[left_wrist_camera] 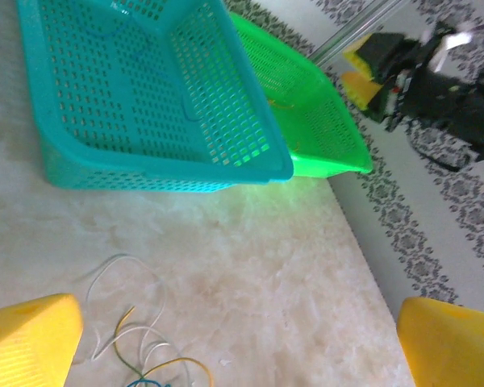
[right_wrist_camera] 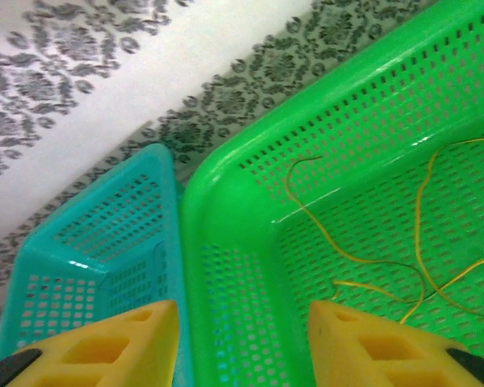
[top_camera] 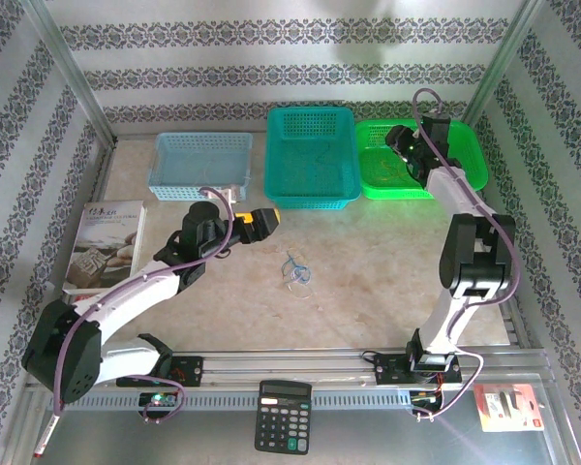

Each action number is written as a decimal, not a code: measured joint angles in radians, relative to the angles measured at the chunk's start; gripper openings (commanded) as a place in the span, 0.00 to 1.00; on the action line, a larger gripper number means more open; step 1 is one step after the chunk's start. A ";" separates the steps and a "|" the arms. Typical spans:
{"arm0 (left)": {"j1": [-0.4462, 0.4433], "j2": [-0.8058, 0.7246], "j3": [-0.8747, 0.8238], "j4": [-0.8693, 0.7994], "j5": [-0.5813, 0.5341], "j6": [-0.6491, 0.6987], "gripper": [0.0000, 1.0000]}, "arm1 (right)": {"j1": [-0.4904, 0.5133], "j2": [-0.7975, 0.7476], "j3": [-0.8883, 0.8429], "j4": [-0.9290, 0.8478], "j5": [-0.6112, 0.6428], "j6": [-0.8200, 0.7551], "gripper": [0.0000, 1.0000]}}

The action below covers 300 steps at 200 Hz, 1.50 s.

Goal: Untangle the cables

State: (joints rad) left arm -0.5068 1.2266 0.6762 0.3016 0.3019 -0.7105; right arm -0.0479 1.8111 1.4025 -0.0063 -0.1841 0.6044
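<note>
Fingers in the top external view: the left gripper (top_camera: 259,221) points its yellow fingers toward the teal basket (top_camera: 312,201) above bare table (top_camera: 368,262). Their gap cannot be made out from this height. The right gripper (top_camera: 407,145) hangs over the green basket (top_camera: 382,184), and its opening is likewise unresolved. The cables (top_camera: 295,271), a small bluish tangle, lie near the table's centre in front of the teal basket, apart from both grippers. A light blue basket (top_camera: 201,165) stands left of the teal one. A book (top_camera: 107,247) lies at the left and a calculator (top_camera: 284,415) at the near edge.

Left wrist view: the two yellow fingers (left_wrist_camera: 28,343) are spread wide with nothing between them. The cables (left_wrist_camera: 145,355) lie on the table just beside the finger at the lower left of the frame, with pale, yellowish and blue strands looped together, untouched. Beyond them the teal basket (left_wrist_camera: 145,173) and green basket (left_wrist_camera: 323,153) stand side by side.

Right wrist view: the yellow fingers (right_wrist_camera: 105,347) are spread and hold nothing, above the left side of the green basket (right_wrist_camera: 218,185). Thin yellow wires (right_wrist_camera: 417,226) lie loose on that basket's floor. The teal basket (right_wrist_camera: 89,242) adjoins it on the left of the frame.
</note>
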 measured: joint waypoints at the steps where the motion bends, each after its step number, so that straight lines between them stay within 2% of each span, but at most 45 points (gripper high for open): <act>1: 0.000 0.002 0.002 -0.004 0.000 0.000 1.00 | 0.001 -0.003 -0.004 0.003 -0.001 0.000 0.46; 52: 0.000 0.063 0.018 -0.109 0.000 0.017 1.00 | 0.125 -0.190 -0.194 0.052 -0.052 -0.005 0.47; 108: 0.000 0.068 0.018 -0.175 -0.039 0.027 1.00 | 0.377 -0.336 -0.462 0.052 -0.073 -0.049 0.52; 138: 0.000 0.063 0.015 -0.190 -0.061 0.027 1.00 | 0.506 -0.339 -0.558 0.016 -0.073 -0.073 0.53; 165: 0.000 0.055 0.008 -0.191 -0.072 0.027 1.00 | 0.593 -0.313 -0.573 -0.021 -0.071 -0.105 0.52; 220: 0.000 0.046 0.006 -0.191 -0.075 0.027 1.00 | 0.661 -0.199 -0.571 -0.057 -0.065 -0.145 0.49; 237: 0.000 0.042 0.006 -0.191 -0.075 0.027 1.00 | 0.667 -0.172 -0.567 -0.070 -0.064 -0.152 0.45; 266: 0.000 0.040 0.006 -0.191 -0.075 0.027 1.00 | 0.668 -0.157 -0.566 -0.080 -0.058 -0.163 0.26; 282: 0.000 0.040 0.006 -0.191 -0.075 0.027 1.00 | 0.668 -0.157 -0.566 -0.080 -0.052 -0.167 0.21; 300: 0.000 0.039 0.003 -0.191 -0.075 0.027 1.00 | 0.668 -0.158 -0.566 -0.081 -0.043 -0.164 0.09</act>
State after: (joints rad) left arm -0.5068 1.2659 0.6796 0.1108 0.2272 -0.6834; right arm 0.6197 1.6535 0.8364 -0.0872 -0.2276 0.4400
